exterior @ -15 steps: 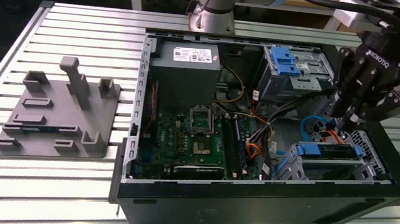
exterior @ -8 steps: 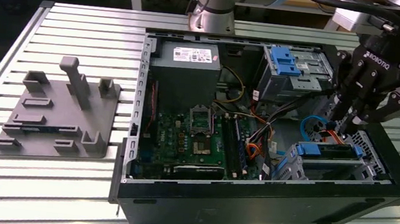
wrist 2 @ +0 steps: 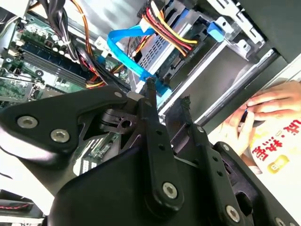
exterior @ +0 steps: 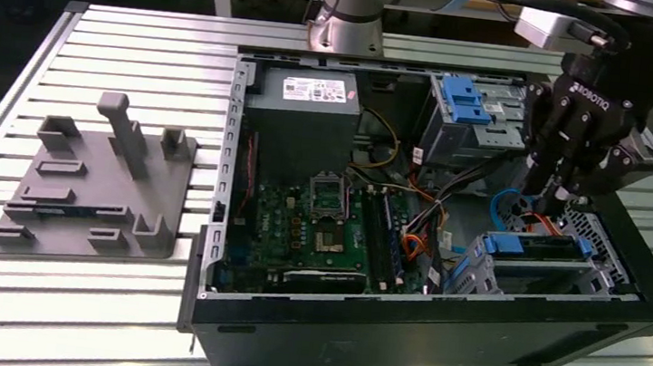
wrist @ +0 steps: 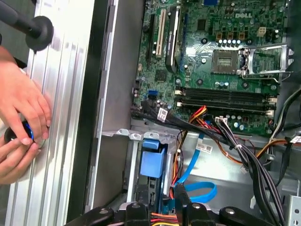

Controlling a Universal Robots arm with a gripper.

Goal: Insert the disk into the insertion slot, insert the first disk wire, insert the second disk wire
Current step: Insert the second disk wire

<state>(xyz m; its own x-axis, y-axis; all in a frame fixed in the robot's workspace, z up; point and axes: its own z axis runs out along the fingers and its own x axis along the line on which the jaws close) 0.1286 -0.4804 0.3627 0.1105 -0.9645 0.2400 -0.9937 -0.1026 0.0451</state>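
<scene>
One disk [exterior: 538, 247], one blue wire [wrist 2: 126, 52], two hands [wrist: 21, 101].

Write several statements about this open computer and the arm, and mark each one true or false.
1. The disk lies in the insertion slot. True.
2. A person's hands are over the slatted table, outside the computer case. True.
3. The gripper hangs outside the computer case. False: it reaches down into the case, close to the insertion slot.
4. The second disk wire is red. False: it is a flat, bright blue cable.
5. The motherboard faces the first wrist view uncovered. True.
</scene>
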